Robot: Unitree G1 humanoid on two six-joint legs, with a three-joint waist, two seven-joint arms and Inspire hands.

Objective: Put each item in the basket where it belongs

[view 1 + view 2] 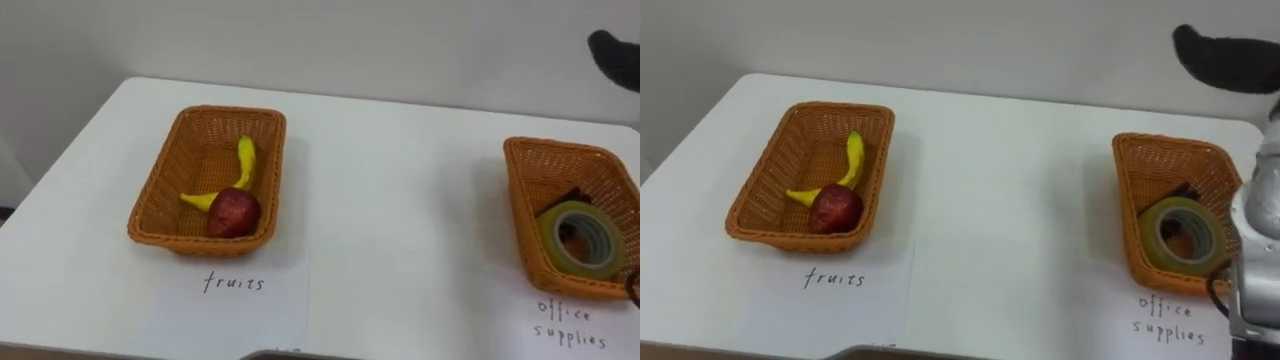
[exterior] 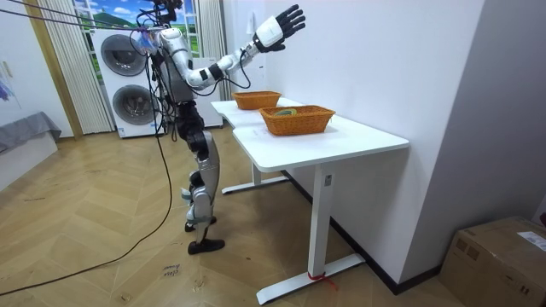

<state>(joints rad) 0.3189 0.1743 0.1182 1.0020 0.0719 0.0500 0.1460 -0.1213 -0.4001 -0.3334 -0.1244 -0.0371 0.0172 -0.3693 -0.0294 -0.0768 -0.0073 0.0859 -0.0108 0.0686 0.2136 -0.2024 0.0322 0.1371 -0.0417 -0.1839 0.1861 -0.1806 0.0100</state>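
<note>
The robot stands at the near edge of a white rectangular table (image 1: 400, 180) with its right hand (image 2: 286, 19) lifted high above the tabletop, fingers spread wide and straight, holding and touching nothing. A curved yellow banana (image 1: 245, 160) and a dark red apple (image 1: 234, 212) lie touching in the oblong woven wicker basket on the left (image 1: 160, 175). A wide, pale green roll of tape (image 1: 605, 245) leans inside the matching wicker basket on the right (image 1: 528, 195), with a small dark object (image 1: 572, 198) just behind it.
</note>
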